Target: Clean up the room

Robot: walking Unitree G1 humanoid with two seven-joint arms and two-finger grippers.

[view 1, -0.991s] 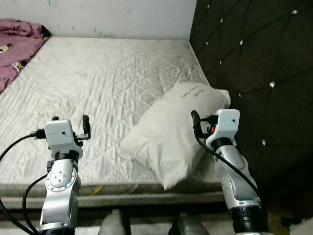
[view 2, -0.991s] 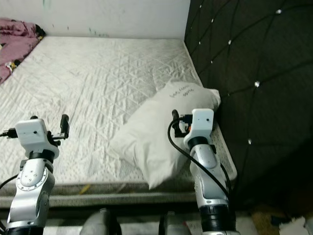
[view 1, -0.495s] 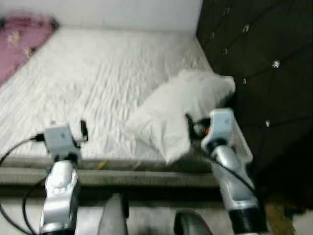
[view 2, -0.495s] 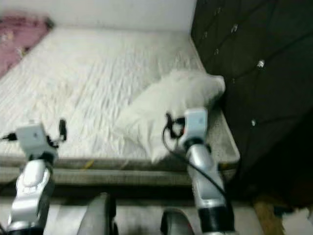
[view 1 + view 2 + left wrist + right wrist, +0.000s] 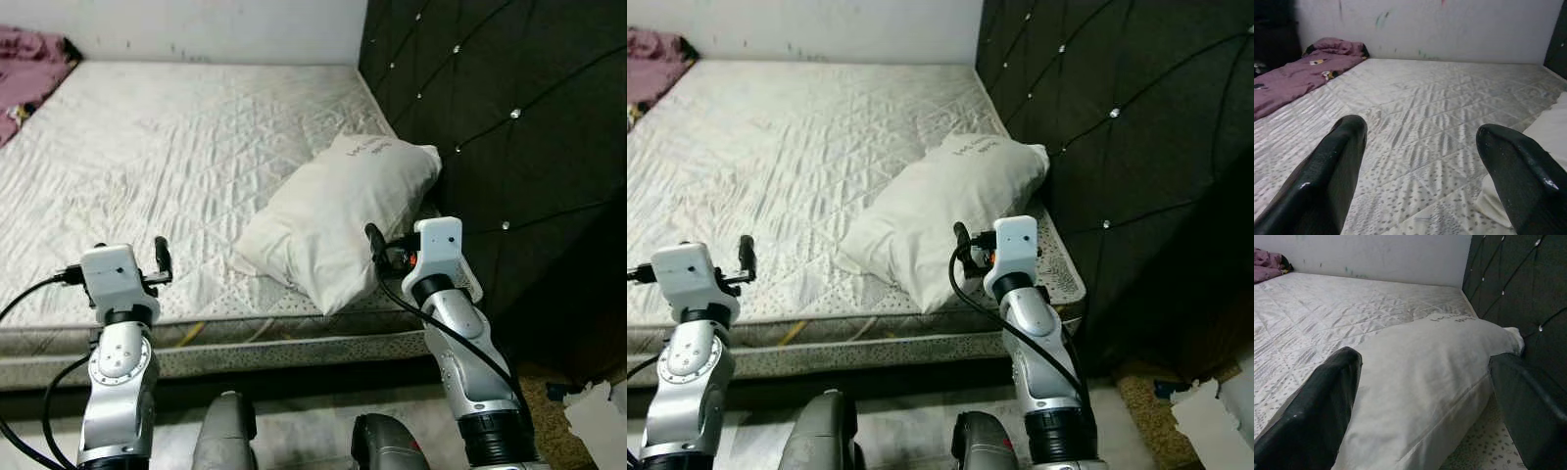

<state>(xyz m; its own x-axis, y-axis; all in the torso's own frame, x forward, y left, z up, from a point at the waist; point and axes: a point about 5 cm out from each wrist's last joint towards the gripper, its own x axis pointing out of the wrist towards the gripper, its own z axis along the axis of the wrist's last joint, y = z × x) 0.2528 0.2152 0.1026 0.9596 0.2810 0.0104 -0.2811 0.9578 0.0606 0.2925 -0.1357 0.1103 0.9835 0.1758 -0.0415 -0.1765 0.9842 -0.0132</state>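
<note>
While robot stands at mattress front edge, status as follows:

Change: whole view has shifted vs. 1 s back; more floor and more of mattress front edge now shows. Read as camera/body stepping back or straightening. Pillow itself has not moved on mattress.

Pillow: pillow lies askew at front right corner of mattress, far end against headboard, near end close to front edge. Likely the next item to square up.

Blanket: pink blanket bunched at far left corner, well apart from pillow.

Left gripper: left gripper fingers spread wide, nothing between them; hovers over front edge, left of pillow.

Right gripper: right gripper fingers spread wide, aimed at pillow's near end, not seen touching it.

Meaning for task: no item grasped yet; approx. start of pillow step.

Edges: front edge runs just ahead of both wrists; headboard bounds right side.

Open room: wide bare mattress left of pillow; tight on headboard side. Paper scrap on floor at right.
</note>
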